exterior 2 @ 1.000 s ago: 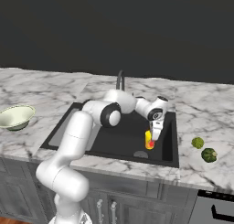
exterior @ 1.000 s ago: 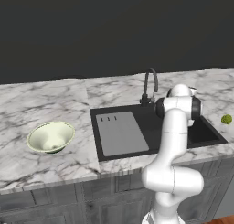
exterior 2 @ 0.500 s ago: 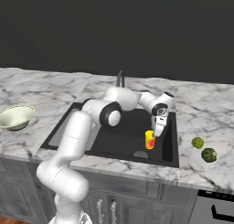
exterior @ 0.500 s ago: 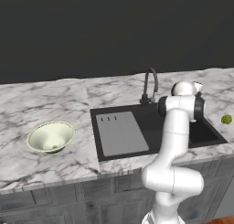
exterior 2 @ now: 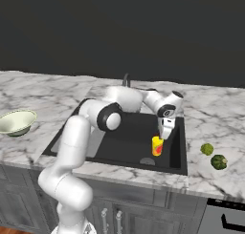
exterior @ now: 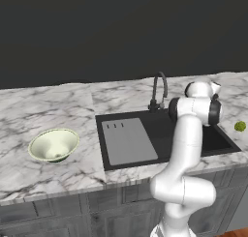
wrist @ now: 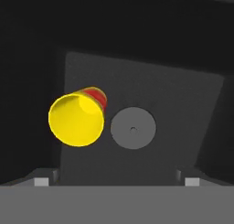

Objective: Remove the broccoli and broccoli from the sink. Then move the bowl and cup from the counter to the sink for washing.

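Observation:
The yellow cup [exterior 2: 157,145] with its red-orange mark stands upright on the floor of the black sink [exterior 2: 125,135]. My gripper [exterior 2: 164,133] hangs open just above it and a little to its right, holding nothing. Looking down from the hand, the cup [wrist: 77,119] sits left of the round drain [wrist: 133,127], and my fingertips [wrist: 41,181] are spread wide. Two broccoli florets lie on the counter right of the sink, a yellowish one [exterior 2: 206,149] and a darker one [exterior 2: 219,162]. The pale bowl [exterior: 54,144] rests on the counter left of the sink.
A dark gooseneck tap [exterior: 159,88] rises behind the basin. A grey flat panel [exterior: 128,141] covers the sink's left part. The marble counter [exterior: 58,110] runs on both sides, and its front edge lies close to the broccoli.
My hand has risen slightly and shifted a touch right, away from the cup. The cup stays in place in the sink.

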